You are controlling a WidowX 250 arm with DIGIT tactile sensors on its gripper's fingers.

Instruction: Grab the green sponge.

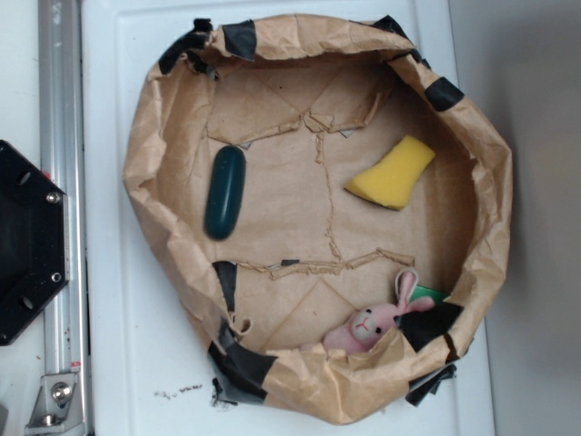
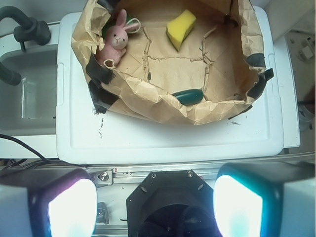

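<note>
Sponge: green sponge [image 1: 428, 293] tucked behind pink bunny [image 1: 374, 321], against paper wall [image 1: 154, 173].
Gripper [image 2: 155, 205]: jaws wide apart, empty.

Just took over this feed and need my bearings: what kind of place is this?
Likely a lab robot test bench, not a home: a crumpled brown paper bin patched with black tape on a white plastic board, a metal rail alongside, and toy props like the pink plush bunny.

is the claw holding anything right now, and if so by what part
Nothing is held. In the wrist view the claw is open with an empty gap, back over the robot's base, far from the paper basin. The green sponge lies mostly hidden behind the pink bunny.
</note>
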